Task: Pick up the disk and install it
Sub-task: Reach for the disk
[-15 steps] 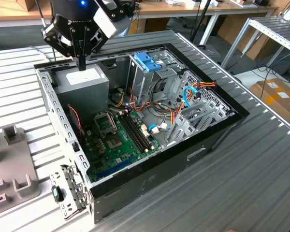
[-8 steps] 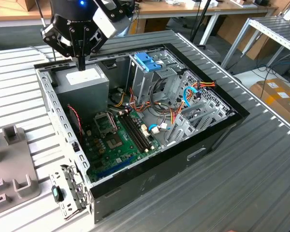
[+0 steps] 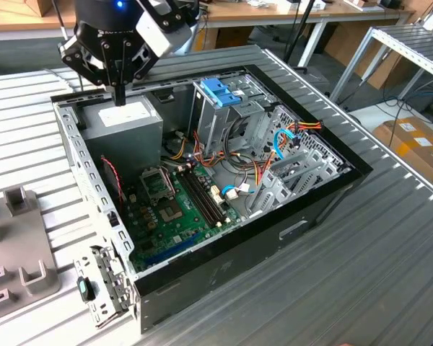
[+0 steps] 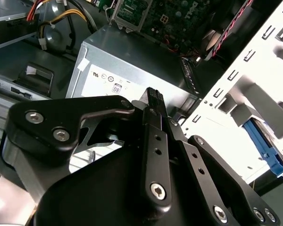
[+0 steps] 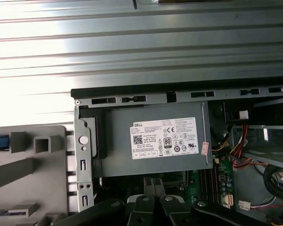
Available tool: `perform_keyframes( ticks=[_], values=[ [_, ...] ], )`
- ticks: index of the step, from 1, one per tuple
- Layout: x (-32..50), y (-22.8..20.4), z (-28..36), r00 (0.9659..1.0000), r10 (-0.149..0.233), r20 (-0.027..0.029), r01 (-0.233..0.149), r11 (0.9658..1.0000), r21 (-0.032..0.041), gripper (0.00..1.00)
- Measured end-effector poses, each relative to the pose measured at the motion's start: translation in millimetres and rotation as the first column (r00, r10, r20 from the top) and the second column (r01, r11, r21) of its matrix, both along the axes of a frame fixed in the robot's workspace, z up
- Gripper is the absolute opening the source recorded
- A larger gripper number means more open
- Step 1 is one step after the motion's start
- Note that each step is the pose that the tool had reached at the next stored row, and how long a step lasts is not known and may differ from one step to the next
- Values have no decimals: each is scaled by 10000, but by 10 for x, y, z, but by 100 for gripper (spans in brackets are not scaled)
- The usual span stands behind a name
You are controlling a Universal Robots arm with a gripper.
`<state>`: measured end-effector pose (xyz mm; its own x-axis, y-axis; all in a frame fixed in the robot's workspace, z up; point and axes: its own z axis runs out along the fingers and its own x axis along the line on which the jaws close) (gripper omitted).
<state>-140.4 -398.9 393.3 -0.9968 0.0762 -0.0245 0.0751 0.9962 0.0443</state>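
The gripper [image 3: 120,92] hangs over the power supply [image 3: 126,126] in the open case [image 3: 274,245], fingers pressed together, holding nothing. The disk [image 4: 266,149] lies outside the case wall in the holder [image 3: 18,245], blue rail showing

Matt grey metal box [image 5: 118,150], white paper sticker [image 5: 164,138], ribbed metal table [image 3: 346,274], matt black tool [image 3: 120,96]

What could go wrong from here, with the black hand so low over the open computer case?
1. The black robot hand, shut and empty, hangs close above the grey metal box with a white sticker; going lower may strike it.
2. Loose red, yellow and orange wires lie beside the grey metal cage; they might snag anything brought there.
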Motion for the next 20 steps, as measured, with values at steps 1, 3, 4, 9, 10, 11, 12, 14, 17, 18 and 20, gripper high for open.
perform_keyframes(
  ticks=[1, 3, 4, 9, 10, 11, 12, 14, 17, 18, 20],
  values=[
    [-7, 0, 0, 10000, -1, 0, 1, 10000, 0, 11],
    [-21, 0, 0, 10000, 0, 0, 0, 10000, 0, 11],
    [-29, 0, 0, 10000, 0, 0, 0, 10000, 0, 11],
    [-43, 0, 0, 10000, 0, 0, 0, 10000, 0, 11],
    [-44, 0, 0, 10000, 0, 0, 0, 10000, 0, 11],
    [-44, 0, 0, 10000, 0, 0, 0, 10000, 0, 11],
    [-44, 0, 0, 10000, 0, 0, 0, 10000, 0, 11],
    [-51, 0, 0, 10000, -2, 0, 2, 10000, 1, 11],
    [-70, 0, 0, 10000, 0, 0, 0, 10000, 0, 11],
    [-77, 0, 0, 10000, -1, 0, 1, 10000, 0, 11],
    [-92, 0, 0, 10000, 0, 0, 0, 10000, 0, 11]
  ],
)
